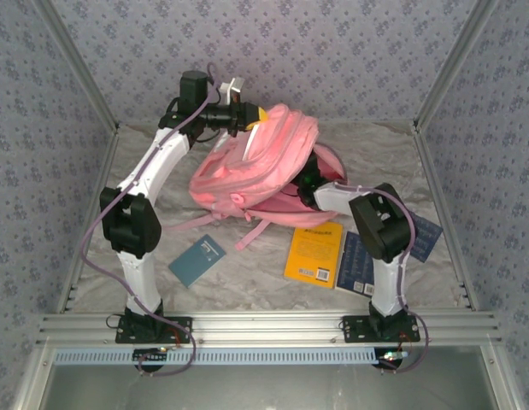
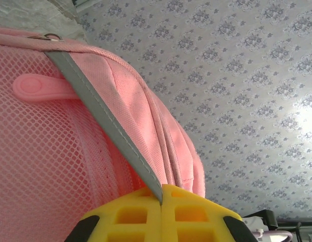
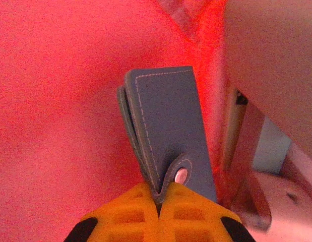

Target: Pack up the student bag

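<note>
Left gripper (image 2: 161, 199) pinches the pink backpack's (image 1: 264, 154) grey stripe (image 2: 95, 106). Right gripper (image 3: 159, 199) pinches a blue snap-tab case (image 3: 168, 126). Yellow book's (image 1: 314, 252) title: illegible.

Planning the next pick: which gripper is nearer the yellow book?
Right. The right gripper, holding a grey wallet, is inside the student bag, just beyond the yellow book; the left gripper pinches the bag's far top edge.

My left arm (image 1: 153, 166) and right arm (image 1: 385, 286) are white shells with black joint housings, each bolted to a black base (image 1: 153, 328) at the bottom of the frame. Lilac cables (image 1: 86, 252) loop along both. Left gripper (image 2: 161, 195) and right gripper (image 3: 159, 199) have yellow fingers (image 2: 130, 214) moulded with square pockets, with what look like black pads at the lower corners.
</note>
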